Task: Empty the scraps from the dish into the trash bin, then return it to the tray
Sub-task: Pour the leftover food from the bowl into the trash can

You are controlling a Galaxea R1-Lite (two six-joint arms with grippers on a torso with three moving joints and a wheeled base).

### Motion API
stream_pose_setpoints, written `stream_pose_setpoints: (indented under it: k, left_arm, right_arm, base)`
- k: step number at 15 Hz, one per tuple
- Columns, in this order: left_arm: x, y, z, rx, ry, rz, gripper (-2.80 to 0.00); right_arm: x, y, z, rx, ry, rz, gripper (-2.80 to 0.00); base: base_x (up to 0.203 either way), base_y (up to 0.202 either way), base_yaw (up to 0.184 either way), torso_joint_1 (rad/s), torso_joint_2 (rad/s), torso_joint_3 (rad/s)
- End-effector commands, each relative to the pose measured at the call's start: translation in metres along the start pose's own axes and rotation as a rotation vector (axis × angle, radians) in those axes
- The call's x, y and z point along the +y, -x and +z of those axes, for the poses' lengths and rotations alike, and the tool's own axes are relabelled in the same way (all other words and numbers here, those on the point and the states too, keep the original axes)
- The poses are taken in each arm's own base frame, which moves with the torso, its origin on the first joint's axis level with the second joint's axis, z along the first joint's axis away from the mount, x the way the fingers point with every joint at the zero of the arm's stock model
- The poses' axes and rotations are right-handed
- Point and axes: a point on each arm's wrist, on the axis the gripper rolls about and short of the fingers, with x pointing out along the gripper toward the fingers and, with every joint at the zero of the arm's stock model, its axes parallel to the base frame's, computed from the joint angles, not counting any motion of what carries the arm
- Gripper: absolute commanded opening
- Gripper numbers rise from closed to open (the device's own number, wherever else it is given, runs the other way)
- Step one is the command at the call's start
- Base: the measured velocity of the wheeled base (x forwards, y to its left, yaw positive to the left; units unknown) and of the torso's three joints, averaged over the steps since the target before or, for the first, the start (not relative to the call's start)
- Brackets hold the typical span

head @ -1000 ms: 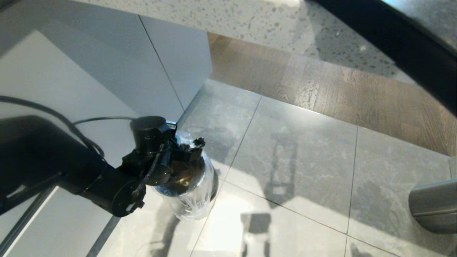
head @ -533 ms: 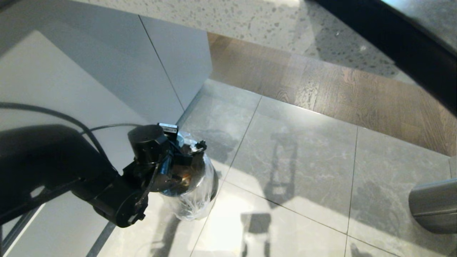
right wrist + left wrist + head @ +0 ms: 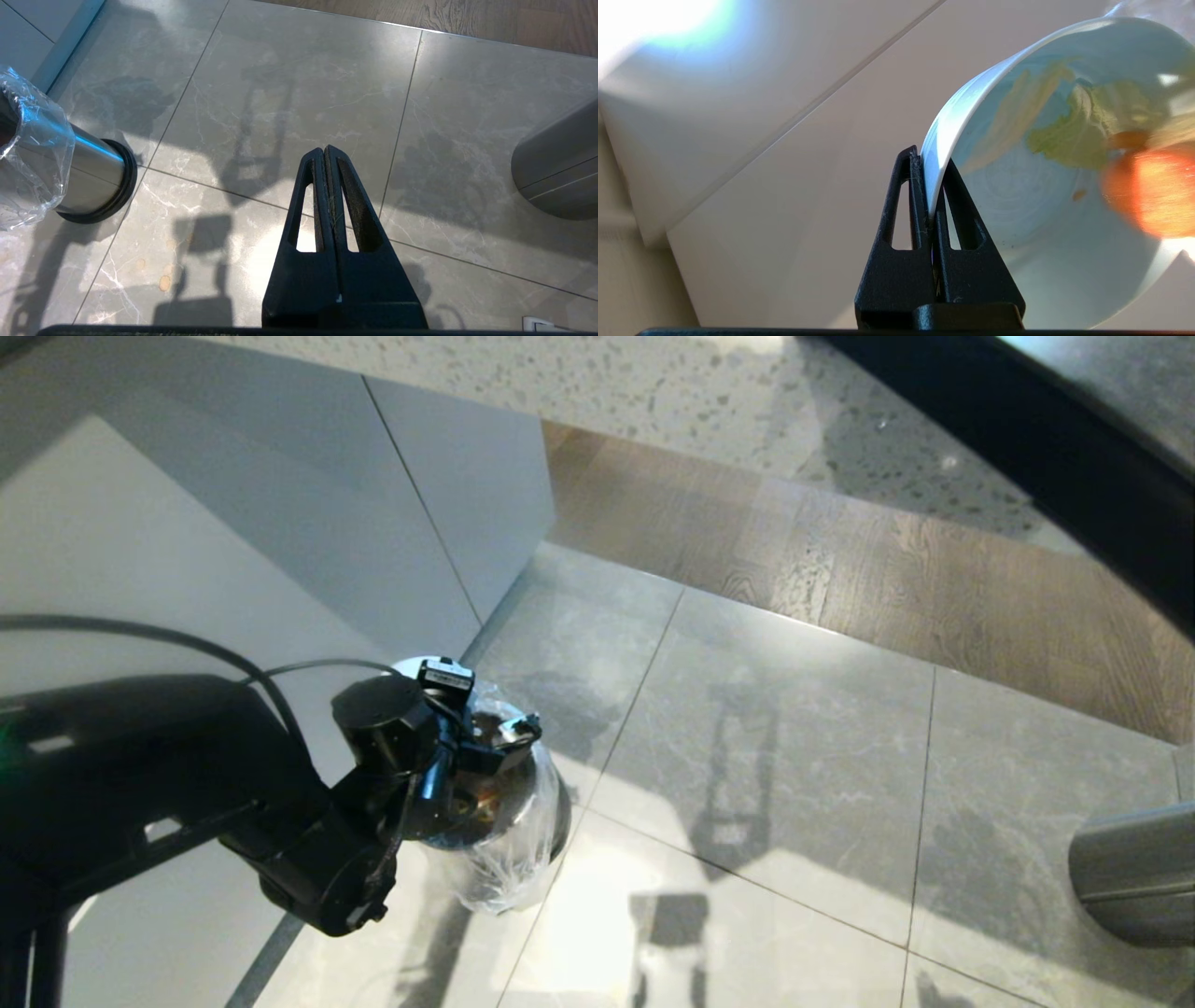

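My left gripper is shut on the rim of the dish, a pale blue-white bowl tipped on its side. The scraps, yellow-green cabbage and a blurred orange carrot slice, lie against the bowl's far wall. In the head view the left wrist hangs right over the mouth of the trash bin, a shiny steel cylinder with a crinkled clear bag, also seen in the right wrist view as the trash bin. My right gripper is shut and empty above the floor tiles. The tray is out of view.
A larger dark grey cylinder stands on the tiles to the right. White cabinet fronts rise just behind and left of the bin. A wooden floor strip runs beyond the tiles. Small orange spots mark the floor near the bin.
My left wrist has rolled over the bin and the forearm has swung in closer, tipping the dish further. The bin and my right arm have not moved.
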Motion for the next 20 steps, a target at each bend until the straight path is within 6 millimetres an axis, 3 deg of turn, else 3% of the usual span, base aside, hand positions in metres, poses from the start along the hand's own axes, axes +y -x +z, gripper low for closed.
stream_pose_setpoints:
  k: [1,12,20]
  left_arm:
    - [-0.004,0.000,-0.005,-0.007,-0.020,0.023,-2.80]
    - [0.006,-0.001,-0.010,-0.014,-0.010,0.065,-2.80]
    - [0.022,0.013,-0.023,-0.025,-0.023,0.102,-2.80]
  right_arm:
    - [0.000,0.000,0.000,-0.002,-0.001,0.000,-2.80]
    - [0.000,0.000,0.000,0.001,-0.001,0.000,-2.80]
    - [0.000,0.000,0.000,-0.002,-0.001,0.000,-2.80]
  base:
    - [0.000,0.000,0.000,0.000,0.00,0.000]
    - [0.000,0.000,0.000,0.000,0.00,0.000]
    - [0.000,0.000,0.000,0.000,0.00,0.000]
